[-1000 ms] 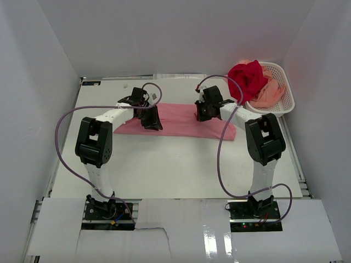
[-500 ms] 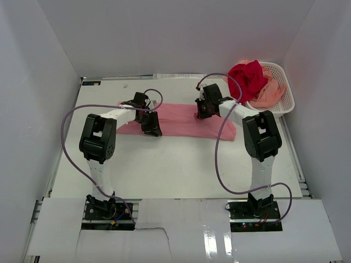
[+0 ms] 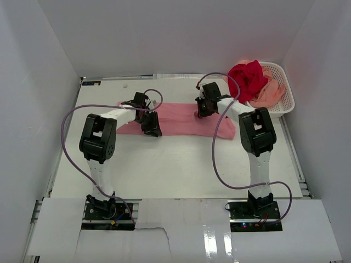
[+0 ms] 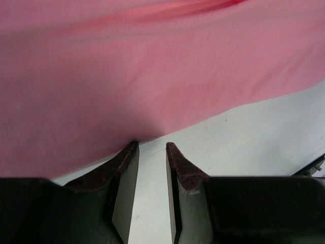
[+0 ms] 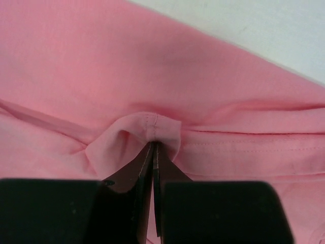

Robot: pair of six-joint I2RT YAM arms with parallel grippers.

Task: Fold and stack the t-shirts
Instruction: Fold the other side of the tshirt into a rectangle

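Note:
The pink t-shirt (image 3: pixel 175 120) lies folded into a long strip across the back of the table. My left gripper (image 3: pixel 152 130) is open at its near edge; in the left wrist view my left gripper (image 4: pixel 151 146) has bare table between its fingertips and the shirt's edge (image 4: pixel 152 91) just beyond. My right gripper (image 3: pixel 204 107) is shut on a stitched fold in the middle of the strip, seen pinched in the right wrist view (image 5: pixel 154 144). The deep red t-shirt (image 3: pixel 247 78) and the peach-salmon t-shirt (image 3: pixel 269 93) lie heaped in the basket.
The white lattice basket (image 3: pixel 287 98) stands at the back right corner. White walls close in on three sides. Purple cables loop from both arms over the table.
The right gripper has moved only slightly over the middle of the shirt. The left gripper shifted slightly and stays at the near edge.

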